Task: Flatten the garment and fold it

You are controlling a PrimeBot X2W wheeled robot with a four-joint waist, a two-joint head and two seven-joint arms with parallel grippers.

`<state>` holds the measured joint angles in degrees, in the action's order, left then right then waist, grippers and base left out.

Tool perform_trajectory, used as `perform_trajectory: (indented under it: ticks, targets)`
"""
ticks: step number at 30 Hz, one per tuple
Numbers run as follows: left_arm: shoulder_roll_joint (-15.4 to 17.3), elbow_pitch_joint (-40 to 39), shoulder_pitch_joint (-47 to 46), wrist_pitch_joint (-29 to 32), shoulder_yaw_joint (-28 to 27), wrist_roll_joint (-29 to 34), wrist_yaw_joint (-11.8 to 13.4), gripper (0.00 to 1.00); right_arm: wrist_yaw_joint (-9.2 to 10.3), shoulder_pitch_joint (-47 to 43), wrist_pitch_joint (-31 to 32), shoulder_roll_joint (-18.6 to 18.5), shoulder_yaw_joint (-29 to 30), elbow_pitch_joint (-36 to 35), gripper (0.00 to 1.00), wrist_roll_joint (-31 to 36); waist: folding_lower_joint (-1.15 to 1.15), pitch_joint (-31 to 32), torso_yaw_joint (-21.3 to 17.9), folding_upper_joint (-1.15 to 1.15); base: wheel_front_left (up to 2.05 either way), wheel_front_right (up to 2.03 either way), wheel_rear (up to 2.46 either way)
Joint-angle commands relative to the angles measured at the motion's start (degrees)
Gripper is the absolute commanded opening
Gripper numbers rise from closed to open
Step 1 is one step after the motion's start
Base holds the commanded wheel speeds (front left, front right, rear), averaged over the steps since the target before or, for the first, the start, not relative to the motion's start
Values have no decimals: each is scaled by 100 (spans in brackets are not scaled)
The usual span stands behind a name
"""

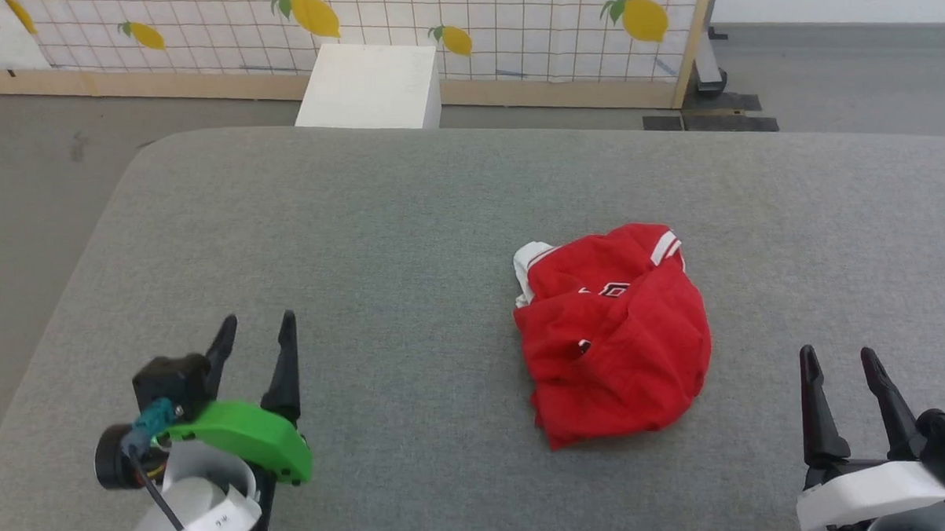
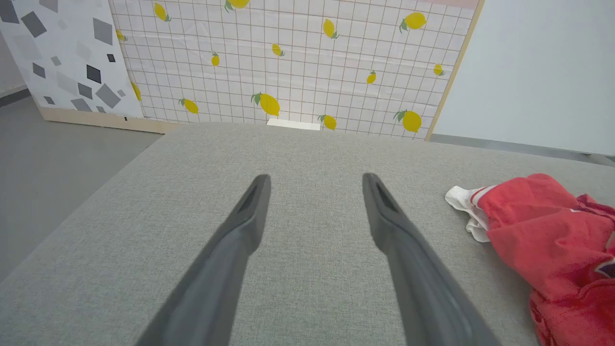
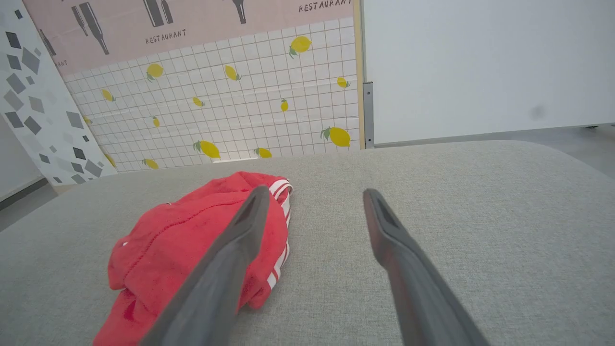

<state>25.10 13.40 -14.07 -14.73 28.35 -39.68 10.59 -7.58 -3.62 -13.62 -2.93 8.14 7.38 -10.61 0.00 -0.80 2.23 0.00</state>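
A grey padded surface (image 1: 408, 213) stretched before the robot. Nearest, at seven o'clock in the head view, the left gripper (image 1: 258, 320) had its fingers spread wide and empty. At five o'clock the right gripper (image 1: 838, 353) was likewise spread and empty. Between them, around four o'clock of centre, the garment (image 1: 616, 339) lay crumpled in a red heap, apart from both. Farther off, at twelve o'clock, a white box (image 1: 372, 84) stood before a lemon-patterned panel (image 1: 511, 20).

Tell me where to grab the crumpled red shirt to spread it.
Probably the white sleeve end poking out of the shirt at its far left: it lies loose on the cushion, clear of the bunched heap. Bring the left gripper in from the left, low along the surface. The striped cuff offers the right gripper a second hold.
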Motion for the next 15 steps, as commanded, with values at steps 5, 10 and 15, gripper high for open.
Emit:
perform_trajectory:
  ticks: [5, 10, 15]
  targets:
    - [-104, -95, 306, -27, -53, 41, -58, 100, 9, 28, -41, 5, -19, 82, 100, -79, 0, -68, -77, 0, 0, 0, 0]
    - [-200, -138, 458, -27, -113, 39, -81, 100, 9, 40, -63, 5, -11, 149, 100, -115, 0, -106, -93, 0, 0, 0, 0]
    - [-271, -165, 541, -27, -187, 81, -74, 100, 9, 57, -77, 5, 0, 179, 100, -115, 0, -105, -98, 0, 0, 0, 0]
